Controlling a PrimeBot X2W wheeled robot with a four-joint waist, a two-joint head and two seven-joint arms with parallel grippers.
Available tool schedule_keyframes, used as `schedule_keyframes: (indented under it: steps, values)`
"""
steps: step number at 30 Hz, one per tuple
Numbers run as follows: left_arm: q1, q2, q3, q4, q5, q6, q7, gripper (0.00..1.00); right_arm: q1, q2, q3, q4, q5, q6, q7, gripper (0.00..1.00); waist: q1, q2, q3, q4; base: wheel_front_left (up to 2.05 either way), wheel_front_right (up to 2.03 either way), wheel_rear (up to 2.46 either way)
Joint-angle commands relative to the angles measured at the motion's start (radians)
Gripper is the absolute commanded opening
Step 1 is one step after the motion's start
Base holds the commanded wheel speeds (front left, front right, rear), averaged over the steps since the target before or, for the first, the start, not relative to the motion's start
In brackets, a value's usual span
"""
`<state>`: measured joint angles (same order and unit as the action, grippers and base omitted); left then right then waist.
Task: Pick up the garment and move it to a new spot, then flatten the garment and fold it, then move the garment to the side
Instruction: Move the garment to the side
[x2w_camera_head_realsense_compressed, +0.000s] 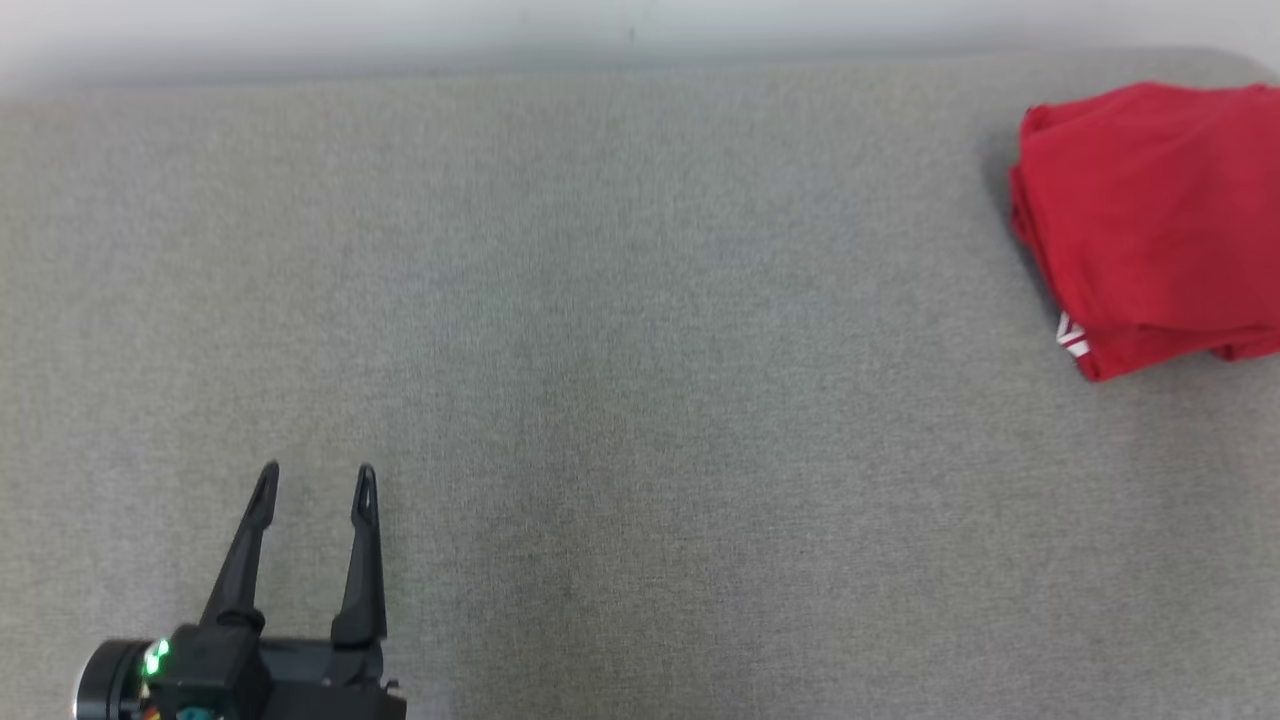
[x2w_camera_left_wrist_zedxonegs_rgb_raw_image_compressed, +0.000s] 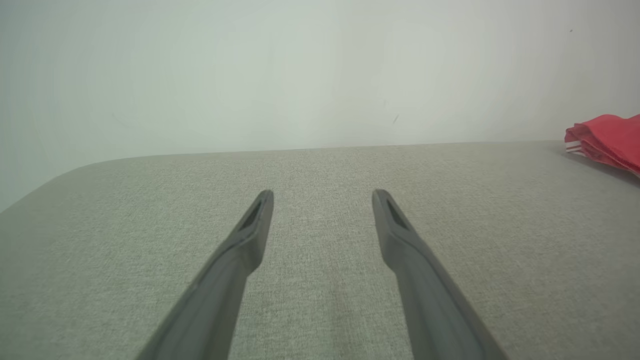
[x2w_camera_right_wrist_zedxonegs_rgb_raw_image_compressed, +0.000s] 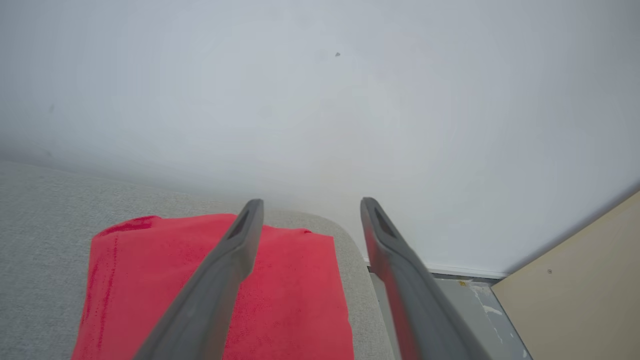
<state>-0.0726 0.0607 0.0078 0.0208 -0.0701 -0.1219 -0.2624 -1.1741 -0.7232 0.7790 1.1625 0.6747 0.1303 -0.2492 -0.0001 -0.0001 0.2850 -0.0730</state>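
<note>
Lying folded at the far right corner of the grey surface (x2w_camera_head_realsense_compressed: 640, 300), the red garment (x2w_camera_head_realsense_compressed: 1150, 220) shows white print at its near-left edge (too small to read). Left tool (x2w_camera_head_realsense_compressed: 317, 470) sits lower left w/ fingers spread, nothing btwn them, well apart from the garment. Right tool (x2w_camera_right_wrist_zedxonegs_rgb_raw_image_compressed: 312, 201) hangs over the garment, fingers likewise spread, gripping nothing.

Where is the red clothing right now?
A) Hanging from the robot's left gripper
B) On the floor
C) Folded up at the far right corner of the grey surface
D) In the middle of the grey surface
C: the red garment lies folded at the far right corner of the grey surface, well apart from the open left gripper.
</note>
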Motion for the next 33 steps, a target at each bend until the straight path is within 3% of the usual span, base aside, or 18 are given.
schedule_keyframes:
  steps: [1, 5, 10, 18, 27, 33]
  values:
    - [0.017, -0.002, 0.005, 0.004, -0.009, 0.004, -0.002, 1.00, 0.022, 0.004, -0.008, 0.004, 0.000, 0.000, -0.008, 1.00, 0.0001, 0.0001, -0.060, -0.009, 0.00, 0.00, 0.00]
    - [0.054, -0.006, 0.019, 0.014, -0.013, 0.004, -0.002, 1.00, 0.084, 0.070, -0.109, -0.070, -0.023, 0.000, -0.015, 1.00, 0.0001, 0.0001, -0.106, -0.007, 0.00, 0.00, 0.00]
    - [0.091, -0.009, 0.039, 0.005, -0.016, 0.006, -0.002, 1.00, 0.273, 0.131, -0.332, -0.260, -0.117, 0.000, -0.014, 1.00, 0.0001, 0.0001, -0.148, 0.004, 0.00, 0.00, 0.00]
    - [0.129, -0.010, 0.048, 0.017, -0.013, 0.004, -0.002, 1.00, 0.660, 0.320, -0.662, -0.600, -0.327, 0.000, -0.014, 1.00, 0.0001, 0.0001, -0.194, 0.033, 0.00, 0.00, 0.00]
    - [0.137, -0.010, 0.031, 0.035, -0.031, 0.024, -0.002, 1.00, 1.007, 0.538, -0.801, -0.892, -0.484, 0.000, -0.014, 1.00, 0.0001, 0.0001, -0.238, 0.064, 0.00, 0.00, 0.00]
    - [0.161, -0.010, 0.020, 0.044, -0.035, 0.039, -0.002, 1.00, 1.139, 0.615, -0.827, -1.011, -0.527, 0.000, -0.014, 1.00, 0.0001, 0.0001, -0.256, 0.057, 0.00, 0.00, 0.00]
